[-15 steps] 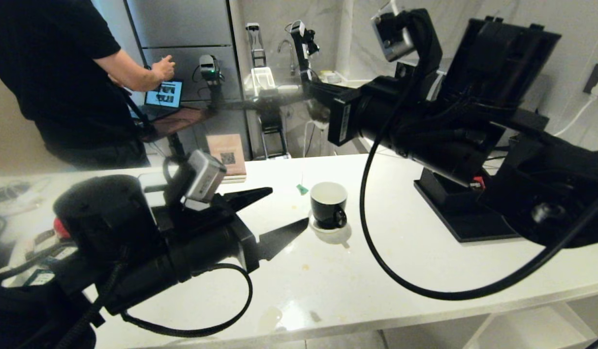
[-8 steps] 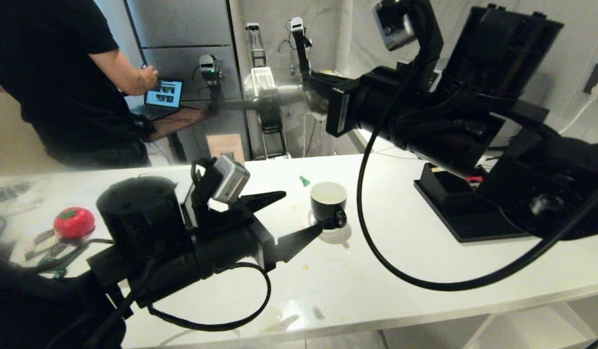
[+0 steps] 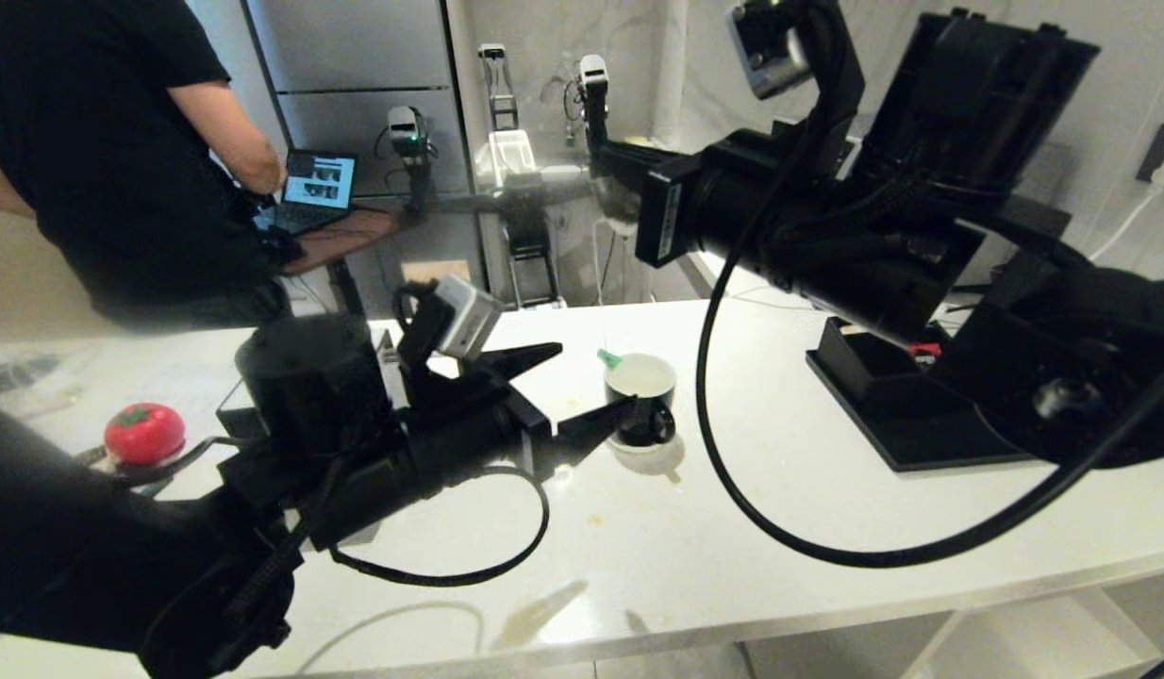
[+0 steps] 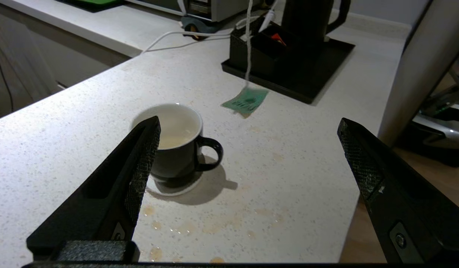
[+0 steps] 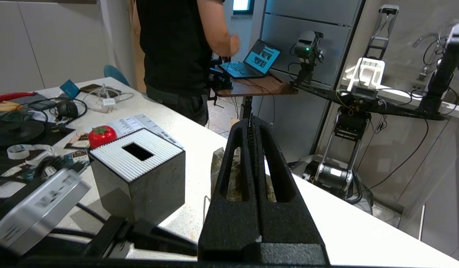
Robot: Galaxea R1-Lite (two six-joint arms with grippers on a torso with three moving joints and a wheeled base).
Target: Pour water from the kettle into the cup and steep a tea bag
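Kettle (image 4: 307, 18), matte black, stands on a black tray (image 4: 337, 52) toward the counter's (image 3: 780, 528) right rear, beside a black compartment box that shares the tray. Nearer the counter's middle sits the cup (image 3: 641, 399), glossy black with a white inside, on a pale round coaster; the left wrist view shows a little pale liquid in its bottom and its ear handle turned toward the front edge. A white string hangs down from above with a green paper tag (image 4: 245, 101) at its end, the tag hovering just above the counter beside the cup; the tea bag itself cannot be made out. The left gripper (image 3: 582, 387) reaches in low over the counter from the left, its two fingers spread wide apart and empty, one fingertip just beside the cup's wall. The right gripper (image 5: 253, 128) is raised high above the counter, its fingers pressed together. A black cube box (image 5: 138, 175) with a ribbed white top and a red tomato-shaped toy (image 3: 144, 432) lie toward the left end. A person in a black shirt (image 3: 101, 141) stands beyond the far edge at a laptop (image 3: 318, 189).
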